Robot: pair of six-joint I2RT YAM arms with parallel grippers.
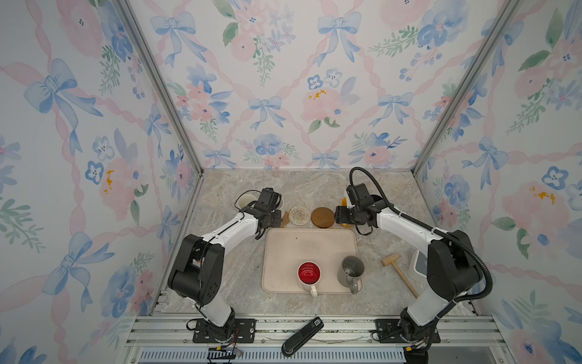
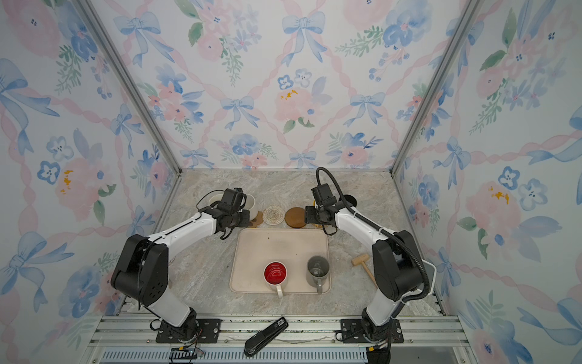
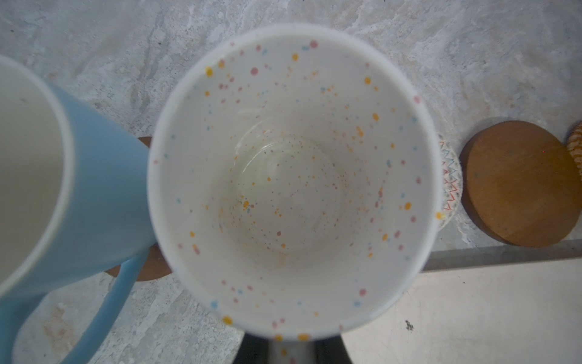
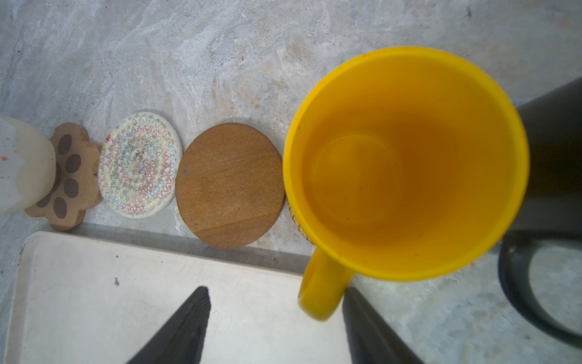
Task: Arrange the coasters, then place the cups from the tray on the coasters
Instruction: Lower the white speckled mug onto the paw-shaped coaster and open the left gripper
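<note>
My left gripper is shut on the handle of the speckled cream-white mug, which sits over the brown paw coaster. Beside it, the light blue mug stands on a dark brown round coaster. My right gripper is open, with the yellow mug's handle next to one finger. That mug rests on the tan rattan coaster, beside a black mug. Between them lie the bare cream woven coaster and wooden disc. The tray holds the red-inside mug and the grey mug.
A wooden mallet lies right of the tray, next to a white-and-grey box partly behind my right arm. A black stapler rests on the metal rail at the front. Walls close in the table at the back and both sides.
</note>
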